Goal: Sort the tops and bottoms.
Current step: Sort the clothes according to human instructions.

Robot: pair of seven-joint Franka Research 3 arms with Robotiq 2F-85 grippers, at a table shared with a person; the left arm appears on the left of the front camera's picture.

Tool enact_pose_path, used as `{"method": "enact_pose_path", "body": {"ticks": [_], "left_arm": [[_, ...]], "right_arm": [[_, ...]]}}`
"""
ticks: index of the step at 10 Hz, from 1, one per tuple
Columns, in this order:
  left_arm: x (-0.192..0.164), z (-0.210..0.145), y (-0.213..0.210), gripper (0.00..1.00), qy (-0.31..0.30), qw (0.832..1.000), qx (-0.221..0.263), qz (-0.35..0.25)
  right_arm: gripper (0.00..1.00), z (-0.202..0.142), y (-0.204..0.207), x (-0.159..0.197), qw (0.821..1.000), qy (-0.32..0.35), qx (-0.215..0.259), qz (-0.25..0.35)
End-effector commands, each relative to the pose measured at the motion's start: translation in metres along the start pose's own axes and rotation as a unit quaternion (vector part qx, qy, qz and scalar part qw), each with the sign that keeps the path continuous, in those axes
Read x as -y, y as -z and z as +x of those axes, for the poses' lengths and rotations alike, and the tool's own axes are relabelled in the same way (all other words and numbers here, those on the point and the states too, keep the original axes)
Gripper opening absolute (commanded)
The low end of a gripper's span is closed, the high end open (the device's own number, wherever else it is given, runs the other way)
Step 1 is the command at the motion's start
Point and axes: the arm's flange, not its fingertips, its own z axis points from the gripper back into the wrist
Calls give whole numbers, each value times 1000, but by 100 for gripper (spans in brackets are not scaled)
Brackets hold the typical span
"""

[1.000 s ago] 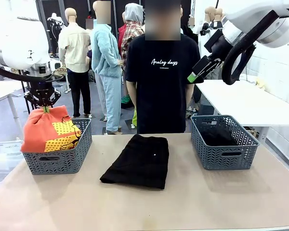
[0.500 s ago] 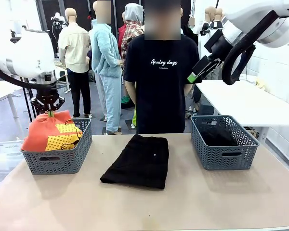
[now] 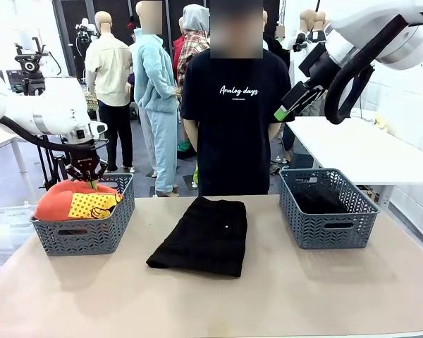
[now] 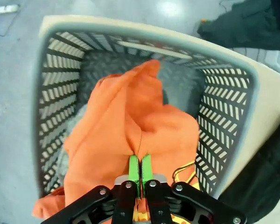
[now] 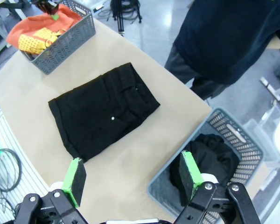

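Left jaws are pinching a fold of the orange top (image 4: 130,121), lying in the left grey basket (image 3: 99,237). Right jaws are hanging spread, empty, high over the bench (image 3: 303,296). Black shorts (image 3: 204,236) are lying mid-bench; another black garment (image 5: 210,158) is sitting in the right basket (image 3: 317,232).

- Bright, even indoor light from overhead; soft shadows hug the black garment (image 3: 201,236) and the baskets (image 3: 84,236) on the table (image 3: 268,296).
- Glare on the floor (image 4: 170,8) at twelve o'clock, left wrist view.
- Wrist views bulge at edges.
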Motion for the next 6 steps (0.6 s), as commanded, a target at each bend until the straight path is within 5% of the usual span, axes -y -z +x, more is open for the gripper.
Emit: {"method": "enact_pose_path", "body": {"ticks": [1, 4, 6], "left_arm": [[-6, 2, -2, 0, -6, 999, -31, -15], [-8, -1, 0, 0, 1, 999, -41, -6], [-3, -7, -14, 38, 18, 1000, -14, 19]], "right_arm": [[100, -1, 1, -1, 1000, 0, -1, 0], [100, -1, 1, -1, 1000, 0, -1, 0], [100, -1, 1, -1, 1000, 0, -1, 0]]}}
